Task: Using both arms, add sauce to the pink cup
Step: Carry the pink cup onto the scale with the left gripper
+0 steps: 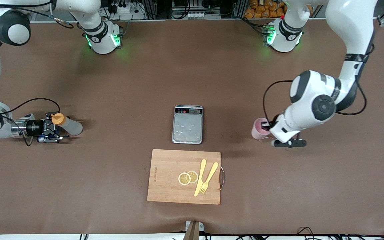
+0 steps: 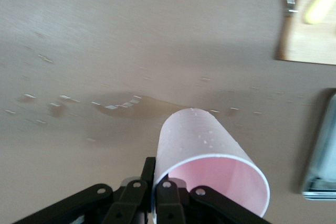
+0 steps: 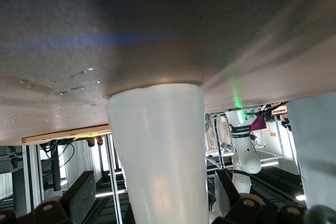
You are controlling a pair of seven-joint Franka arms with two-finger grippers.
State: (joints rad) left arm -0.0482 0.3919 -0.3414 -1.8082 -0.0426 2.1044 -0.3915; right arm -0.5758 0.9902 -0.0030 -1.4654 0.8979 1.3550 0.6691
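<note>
While wide round sauce (image 1: 69,125), right pincer (image 1: 57,128); left pincer (image 1: 266,127) tight on cup (image 1: 258,131); brown table (image 1: 112,186).

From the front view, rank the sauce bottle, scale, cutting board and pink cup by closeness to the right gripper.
1. Sauce bottle, at the right gripper.
2. Scale, mid-table.
3. Cutting board, close to the scale's rank, nearer the camera.
4. Pink cup, at the left arm's end.

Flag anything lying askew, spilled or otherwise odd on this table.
The sauce bottle stands upright at the right arm's end of the table, between the open fingers of the right gripper. The left gripper is shut on the pink cup's rim. Droplets speckle the scale's tray. Nothing looks damaged.
</note>
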